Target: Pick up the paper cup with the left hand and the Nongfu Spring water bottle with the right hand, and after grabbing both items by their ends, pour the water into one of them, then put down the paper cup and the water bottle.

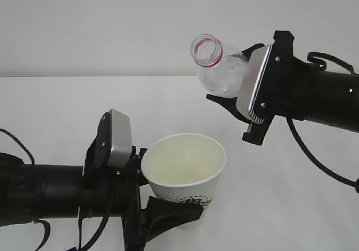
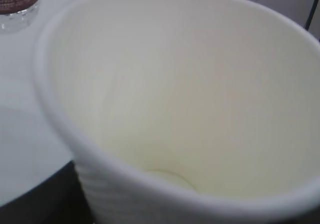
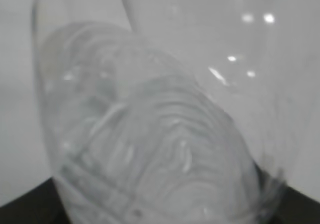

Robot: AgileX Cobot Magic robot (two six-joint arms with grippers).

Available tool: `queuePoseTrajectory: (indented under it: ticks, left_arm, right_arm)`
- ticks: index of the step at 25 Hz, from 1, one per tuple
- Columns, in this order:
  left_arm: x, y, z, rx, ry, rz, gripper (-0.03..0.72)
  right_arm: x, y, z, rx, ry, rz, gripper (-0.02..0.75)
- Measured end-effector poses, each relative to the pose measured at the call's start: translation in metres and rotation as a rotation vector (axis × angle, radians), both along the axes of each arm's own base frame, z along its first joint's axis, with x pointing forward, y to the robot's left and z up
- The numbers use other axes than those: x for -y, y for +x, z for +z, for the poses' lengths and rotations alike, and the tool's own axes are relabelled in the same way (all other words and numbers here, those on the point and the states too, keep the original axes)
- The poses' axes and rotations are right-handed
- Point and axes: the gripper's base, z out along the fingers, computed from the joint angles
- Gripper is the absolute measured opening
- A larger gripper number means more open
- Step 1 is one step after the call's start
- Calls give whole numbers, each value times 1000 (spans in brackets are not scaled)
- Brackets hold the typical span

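Nearest the exterior camera, at the lower left, the left hand grips one paper cup by its lower body, a black jaw on each side of the cup's base. The cup stands roughly upright above the white table, leaning a little, its mouth open and its cream inside showing; a dark green logo shows low on its side. The left wrist view looks straight into it, and I cannot tell whether any water lies at the bottom. Farther back and higher, the right hand clamps one Nongfu Spring water bottle, jaws closed around its clear body. The bottle is uncapped, its neck with the red ring raised toward the upper left.
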Motion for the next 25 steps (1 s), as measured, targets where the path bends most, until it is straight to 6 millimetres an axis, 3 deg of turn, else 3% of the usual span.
queuePoseTrajectory:
  ticks: [25]
  left_arm:
    - [0,6,3,37,-29,60,528]
  right_arm:
    - [3,4,4,169,-129,-6,475]
